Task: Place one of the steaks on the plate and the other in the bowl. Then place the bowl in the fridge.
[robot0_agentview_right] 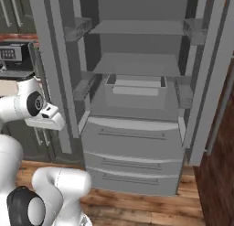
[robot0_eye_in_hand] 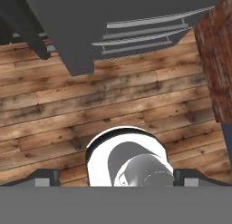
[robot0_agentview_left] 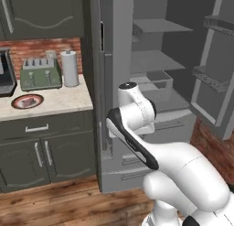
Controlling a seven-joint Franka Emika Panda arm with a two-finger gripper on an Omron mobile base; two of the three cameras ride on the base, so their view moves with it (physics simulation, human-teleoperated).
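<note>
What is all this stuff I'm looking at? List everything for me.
fridge: one, grey, doors open, shelves bare apart from a grey bin, three drawers below
plate: one, red rim, on the counter, a steak on it
toaster: one, green, at the back of the counter
paper towel roll: one, white, right of the toaster
coffee machine: one, black, counter's left edge
cabinets: dark green, under the counter
floor: wooden planks
arm: one, white, in front of the fridge
pincer: one, dark tips, open, pointing at the floor
</note>
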